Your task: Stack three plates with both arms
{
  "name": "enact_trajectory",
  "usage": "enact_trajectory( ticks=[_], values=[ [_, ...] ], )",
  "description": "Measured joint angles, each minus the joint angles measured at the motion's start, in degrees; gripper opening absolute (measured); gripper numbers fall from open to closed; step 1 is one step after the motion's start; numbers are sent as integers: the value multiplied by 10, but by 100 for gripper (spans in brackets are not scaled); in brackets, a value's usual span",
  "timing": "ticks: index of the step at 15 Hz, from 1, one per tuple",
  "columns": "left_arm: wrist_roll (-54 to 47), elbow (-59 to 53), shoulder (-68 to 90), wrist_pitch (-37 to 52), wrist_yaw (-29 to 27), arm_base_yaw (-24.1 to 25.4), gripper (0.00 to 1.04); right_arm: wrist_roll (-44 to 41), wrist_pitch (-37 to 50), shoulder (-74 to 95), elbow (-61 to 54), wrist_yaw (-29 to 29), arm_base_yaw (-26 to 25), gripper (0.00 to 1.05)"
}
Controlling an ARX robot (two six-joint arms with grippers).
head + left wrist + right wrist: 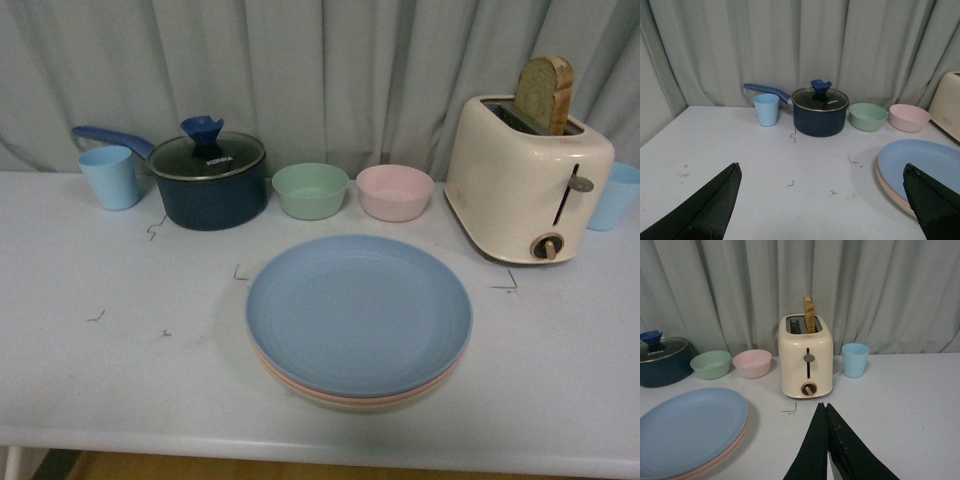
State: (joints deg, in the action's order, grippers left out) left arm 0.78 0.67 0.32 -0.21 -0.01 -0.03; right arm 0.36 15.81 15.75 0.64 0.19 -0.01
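Note:
The three plates sit in one stack at the table's middle front. The light blue plate (358, 312) is on top, with the pink plate's rim (285, 377) under it and the beige plate's rim (345, 405) at the bottom. The stack also shows in the left wrist view (922, 167) and the right wrist view (687, 427). Neither arm shows in the front view. My left gripper (822, 172) is open and empty, to the left of the stack. My right gripper (823, 405) is shut and empty, to the right of the stack, in front of the toaster.
At the back stand a light blue cup (109, 176), a dark blue lidded saucepan (208, 180), a green bowl (310, 190), a pink bowl (394, 192), a cream toaster (525, 180) with a bread slice, and another blue cup (615, 195). A curtain hangs behind.

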Motion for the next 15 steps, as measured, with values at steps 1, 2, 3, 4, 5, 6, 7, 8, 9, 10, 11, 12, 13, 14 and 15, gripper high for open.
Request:
enact_trajectory(
  ticks=[1,2,3,4,5,6,7,8,9,10,11,12,13,14,15],
  values=[
    [0,0,0,0,0,0,98,0,-12,-13,0,0,0,2],
    [0,0,0,0,0,0,98,0,-26,-27,0,0,0,2],
    [0,0,0,0,0,0,98,0,-37,-37,0,0,0,2],
    [0,0,0,0,0,0,98,0,-47,-47,0,0,0,2],
    [0,0,0,0,0,0,98,0,-54,-55,0,0,0,2],
    [0,0,0,0,0,0,98,0,-76,-70,0,0,0,2],
    [0,0,0,0,0,0,98,0,-162,-133,0,-1,0,2],
    [0,0,0,0,0,0,98,0,-149,-156,1,-1,0,2],
    [0,0,0,1,0,0,98,0,-163,-156,0,-1,0,2],
    [0,0,0,0,0,0,98,0,-160,-155,0,-1,0,2],
    [0,0,0,0,0,0,98,0,-160,-156,0,-1,0,2],
    [0,0,0,0,0,0,98,0,-160,-156,0,-1,0,13],
    [0,0,0,0,0,0,98,0,-160,-156,0,-1,0,17],
    [0,0,0,0,0,0,98,0,-160,-156,0,-1,0,21],
    [0,0,0,0,0,0,98,0,-160,-156,0,-1,0,22]
  ],
)
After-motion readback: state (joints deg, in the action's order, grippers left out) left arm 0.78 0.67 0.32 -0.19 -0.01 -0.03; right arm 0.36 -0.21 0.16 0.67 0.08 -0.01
